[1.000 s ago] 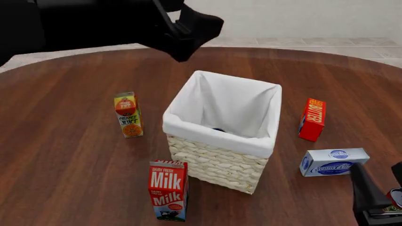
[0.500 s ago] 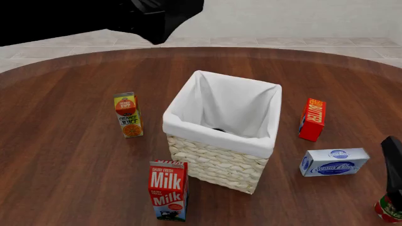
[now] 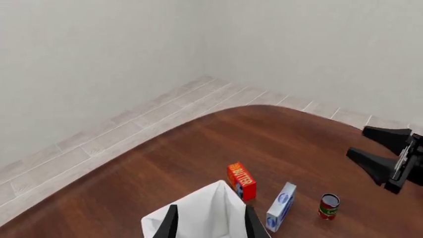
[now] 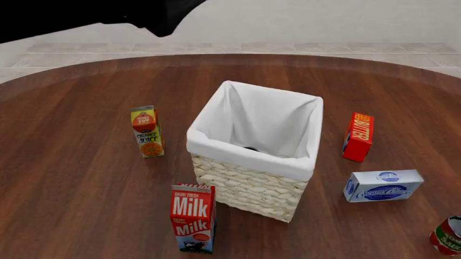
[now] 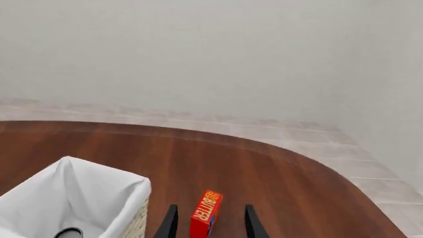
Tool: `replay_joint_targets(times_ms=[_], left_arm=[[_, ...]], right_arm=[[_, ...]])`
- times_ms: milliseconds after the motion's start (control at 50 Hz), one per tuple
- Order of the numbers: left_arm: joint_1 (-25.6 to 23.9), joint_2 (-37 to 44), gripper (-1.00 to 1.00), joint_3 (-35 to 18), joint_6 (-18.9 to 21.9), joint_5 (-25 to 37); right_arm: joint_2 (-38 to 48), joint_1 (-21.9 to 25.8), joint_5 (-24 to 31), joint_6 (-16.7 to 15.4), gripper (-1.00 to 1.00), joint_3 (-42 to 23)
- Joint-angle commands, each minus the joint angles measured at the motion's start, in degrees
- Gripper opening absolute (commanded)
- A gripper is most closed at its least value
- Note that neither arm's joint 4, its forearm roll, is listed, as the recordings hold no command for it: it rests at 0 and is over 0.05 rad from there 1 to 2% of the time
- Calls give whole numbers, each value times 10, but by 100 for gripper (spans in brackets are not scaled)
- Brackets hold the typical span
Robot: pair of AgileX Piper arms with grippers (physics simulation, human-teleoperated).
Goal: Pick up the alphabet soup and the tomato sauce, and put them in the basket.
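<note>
The alphabet soup point(image 5: 68, 232) looks already down inside the basket point(image 4: 249, 189), so your remaining step is the tomato sauce point(image 4: 448, 237), standing on the table at the near right edge, free of both arms. Both your left gripper point(image 3: 207, 222) and right gripper point(image 5: 207, 221) hang spread and empty, so you would bring the right one down around that can. The left wrist view shows the whole can point(image 3: 328, 206), which the front view crops.

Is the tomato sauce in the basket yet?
No, the tomato sauce stands on the table at the front view's lower right, well apart from the basket.
</note>
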Motion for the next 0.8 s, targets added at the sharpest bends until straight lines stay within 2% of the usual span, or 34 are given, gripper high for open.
replay_joint_targets(times_ms=[20, 100, 140, 160, 200, 280, 340, 420, 480, 600, 680, 800], left_arm=[[-6, -12, 100, 6, -5, -6], [-9, -16, 100, 10, -6, -9], [-10, -16, 100, 9, -7, -9], [-11, -17, 100, 8, -8, -10], [-13, -18, 100, 10, -9, -11], [-15, -18, 100, 18, -12, -17], [-15, -17, 100, 16, -12, -16], [-13, -19, 100, 9, -12, -12], [-15, -24, 100, 11, -11, -11], [-14, -63, 100, 42, -18, -26], [-17, -90, 100, 62, -19, -37], [-19, -123, 100, 91, -28, -52]], right_arm=[[80, -11, 58, -5, 100, -114], [105, -25, 76, -36, 100, -163], [115, -28, 89, -35, 100, -181], [131, -21, 118, -17, 100, -206], [145, -32, 141, -9, 100, -224], [153, -41, 175, -15, 100, -247], [164, -57, 172, -30, 100, -247], [201, -10, 208, 36, 100, -271], [226, -11, 212, 50, 100, -275], [277, -63, 228, 18, 100, -288], [294, -68, 244, 19, 100, -299], [306, -93, 253, -2, 100, -297]])
